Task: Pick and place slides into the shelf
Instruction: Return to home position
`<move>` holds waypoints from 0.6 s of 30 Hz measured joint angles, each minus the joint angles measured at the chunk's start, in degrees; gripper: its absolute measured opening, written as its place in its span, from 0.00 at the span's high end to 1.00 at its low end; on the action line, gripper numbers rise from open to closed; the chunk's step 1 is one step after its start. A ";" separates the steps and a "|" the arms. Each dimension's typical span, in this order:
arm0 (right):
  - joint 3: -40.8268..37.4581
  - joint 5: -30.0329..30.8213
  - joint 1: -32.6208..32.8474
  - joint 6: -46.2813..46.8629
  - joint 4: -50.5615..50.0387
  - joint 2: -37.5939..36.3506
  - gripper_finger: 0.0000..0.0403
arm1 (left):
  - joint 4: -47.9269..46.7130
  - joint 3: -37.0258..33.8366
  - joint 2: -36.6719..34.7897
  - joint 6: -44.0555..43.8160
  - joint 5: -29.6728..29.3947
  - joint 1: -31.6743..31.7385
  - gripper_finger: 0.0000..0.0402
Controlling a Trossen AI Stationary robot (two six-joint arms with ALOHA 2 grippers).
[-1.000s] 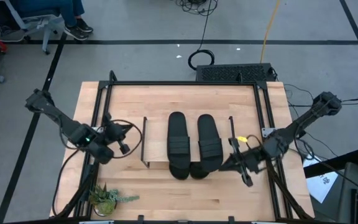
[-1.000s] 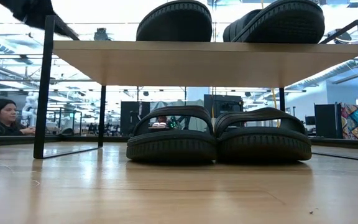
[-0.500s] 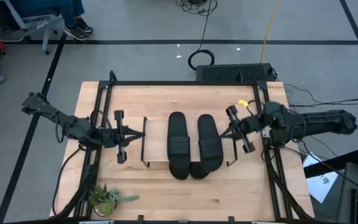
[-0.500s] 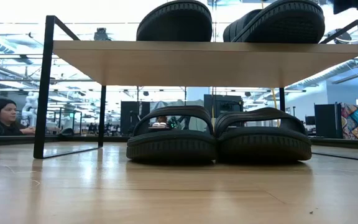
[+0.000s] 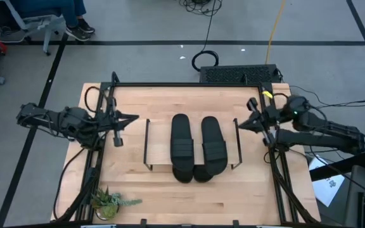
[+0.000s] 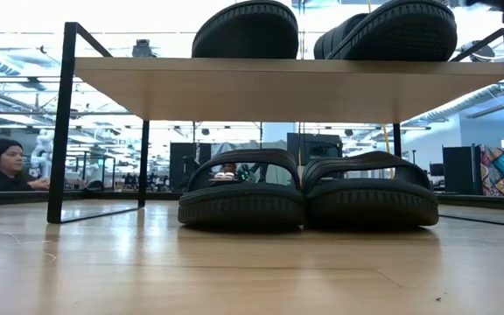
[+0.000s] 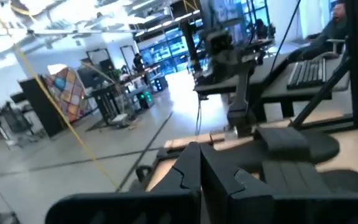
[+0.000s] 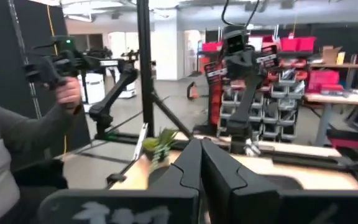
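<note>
The shelf (image 5: 192, 166) stands mid-table, its wood plank (image 6: 278, 83) on thin black legs. Two black slides (image 5: 182, 145) (image 5: 213, 144) lie on the plank, soles down, and also show in the low view (image 6: 245, 31) (image 6: 392, 31). Two more slides (image 6: 241, 194) (image 6: 370, 192) rest on the table under the plank, with their toes (image 5: 192, 173) sticking out at its near edge. My left gripper (image 5: 135, 116) is shut and empty, left of the shelf. My right gripper (image 5: 237, 125) is shut and empty, right of the shelf. Both point level toward the shelf.
A small potted plant (image 5: 109, 201) stands at the table's near left corner. Black frame rails (image 5: 189, 85) run along the table's far, left and right sides. A person (image 6: 7, 162) sits beyond the table, and a grey sleeve (image 8: 17, 143) shows in the right wrist view.
Both grippers have moved toward the table's far edge and turned level, pointing at the shelf. The left mostly rose, beside the shelf. The right came up from near the shelf's near right corner, then drew back a little toward the right edge. The slides have stayed put.
</note>
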 joint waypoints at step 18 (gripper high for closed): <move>-16.14 28.24 24.42 -6.99 -3.30 -15.07 1.00 | 6.89 -20.70 -13.93 -2.93 -24.18 -19.40 1.00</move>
